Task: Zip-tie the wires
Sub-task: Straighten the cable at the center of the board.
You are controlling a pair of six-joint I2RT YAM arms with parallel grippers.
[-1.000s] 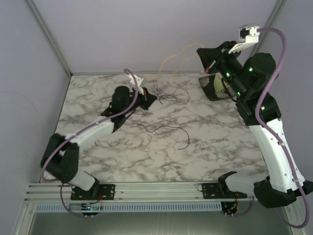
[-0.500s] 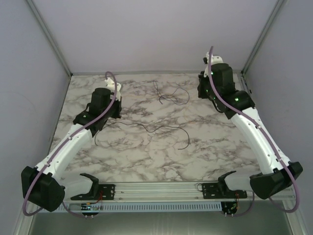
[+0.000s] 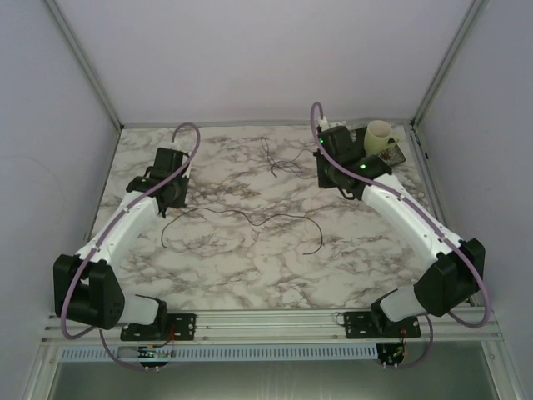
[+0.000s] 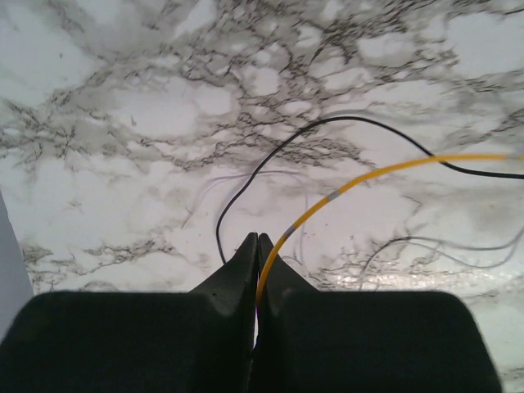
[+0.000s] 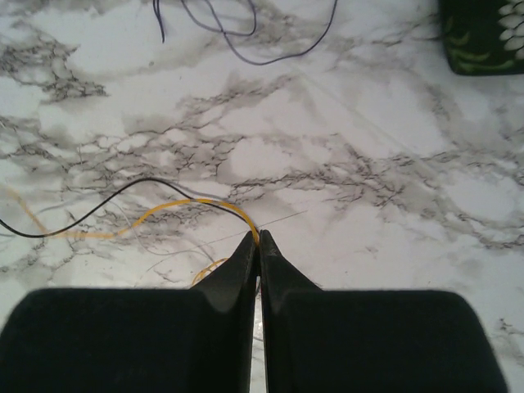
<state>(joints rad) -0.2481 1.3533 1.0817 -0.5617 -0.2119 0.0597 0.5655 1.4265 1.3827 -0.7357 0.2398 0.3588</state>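
Left gripper [image 4: 256,241]: jaws fully closed, pinching one end of a thin yellow strand [image 4: 385,170], which runs out from the tips and off to the right over the table [image 3: 250,267].

Right gripper [image 5: 256,237]: jaws also fully closed. The yellow strand arcs in from the left and ends at the tips, so it looks pinched there too, though less clearly.

Wires [image 3: 250,218]: one long dark strand lies slack across mid-table between the arms. A small tangle of loops lies apart from it, nearer the back edge. Neither arm holds a dark wire. A cup [image 3: 380,136] stands at the back right, out of the way.

Step, as judged: early. The wires are ungathered and nothing is around them.

Next move calls for opening both grippers and letting go of the yellow strand. The strands are hair-thin and will snag or slip easily.
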